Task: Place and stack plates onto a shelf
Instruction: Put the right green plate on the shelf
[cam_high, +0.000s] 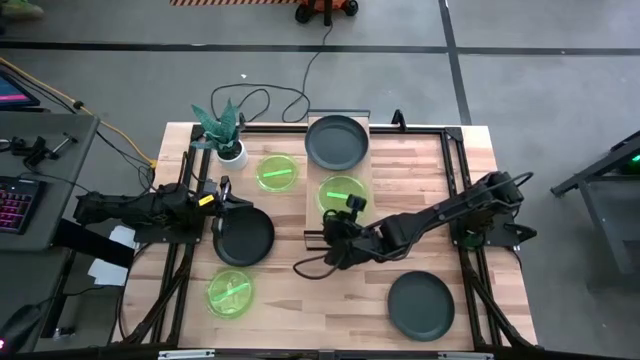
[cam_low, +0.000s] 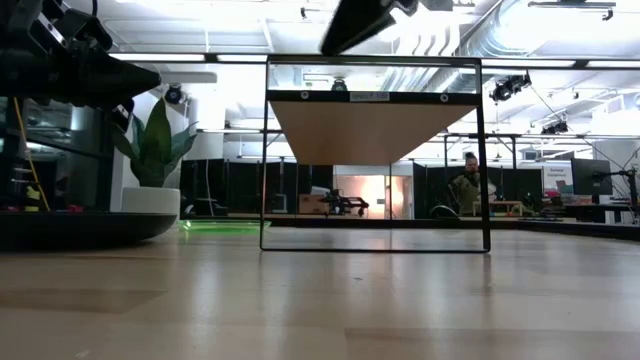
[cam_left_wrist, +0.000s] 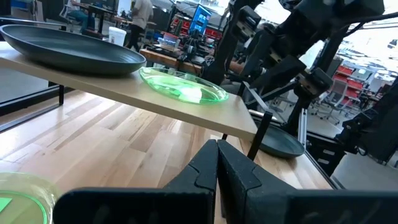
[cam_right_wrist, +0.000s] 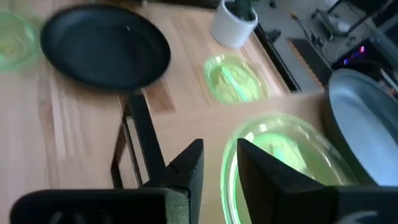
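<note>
The shelf holds a dark grey plate at its far end and a green plate nearer. My right gripper is open at the shelf's near end, its fingers either side of that green plate's rim. My left gripper is shut and hovers by the far-left rim of a dark plate lying on the table. Another dark plate and two green plates also lie flat on the table. My right gripper stands open across the near rim of the green plate on the shelf, slanting down from the near side. One finger is over the plate's inside, the other outside it. Whether either touches the plate I cannot tell.
A white pot with a green plant stands at the table's far left, next to the far green plate. The shelf's thin black frame runs below my right gripper. Bare wood lies between the shelf and the table's right edge.
</note>
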